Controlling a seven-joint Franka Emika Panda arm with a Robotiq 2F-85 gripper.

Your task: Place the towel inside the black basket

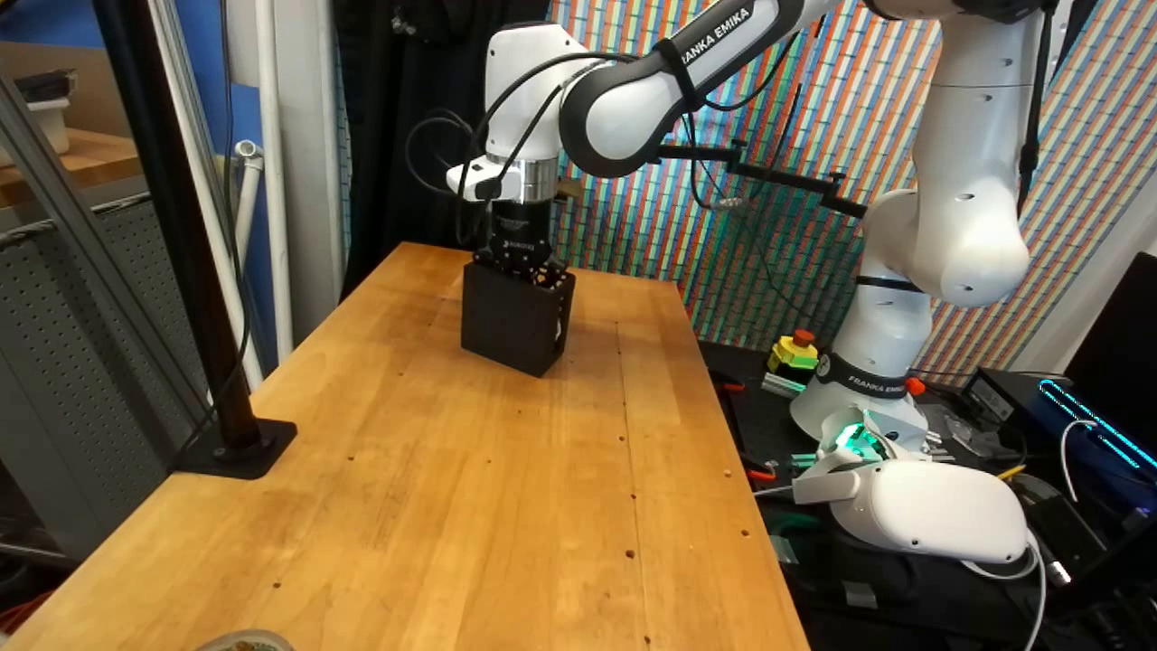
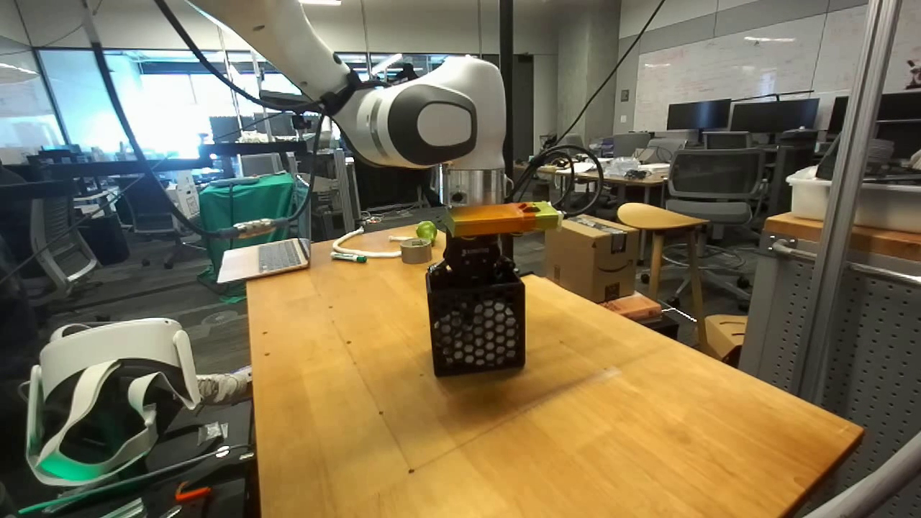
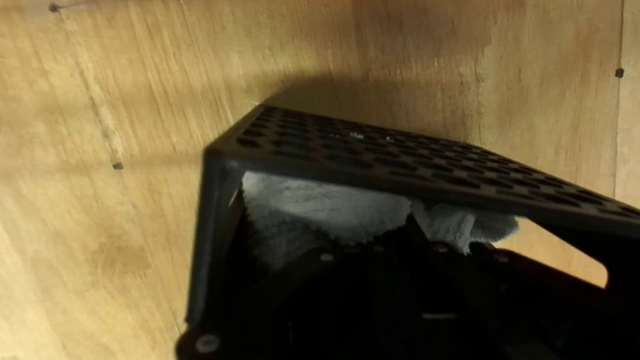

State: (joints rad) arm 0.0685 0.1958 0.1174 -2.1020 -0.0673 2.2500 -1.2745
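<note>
My Robotiq gripper (image 2: 475,270) is sitting in the black basket (image 1: 511,316), jaws slightly apart. White towel (image 3: 325,200) is lying beside them, along the honeycomb wall (image 3: 400,161); pinched or not, can't tell.

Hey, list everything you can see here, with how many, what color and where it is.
Table: 1, brown, all three views
Black basket: 1, black, around the gripper
Towel: 1, whitish, inside the basket
Laptop: 1, silvery, table corner
Tape roll: 1, tan, on the table
Marker: 1, green and white, near the tape roll
Round thing: 1, green, behind the tape roll
Headset: 1, white, beside the table
Stop button: 1, red and yellow, beside the table
Stool: 1, tan, beyond the table
Monitors: several, dark, cluttered background, not countable
Gripper: 1, black, slightly open, reaching into the basket
Arm: 1, white and gray, over the table
</note>
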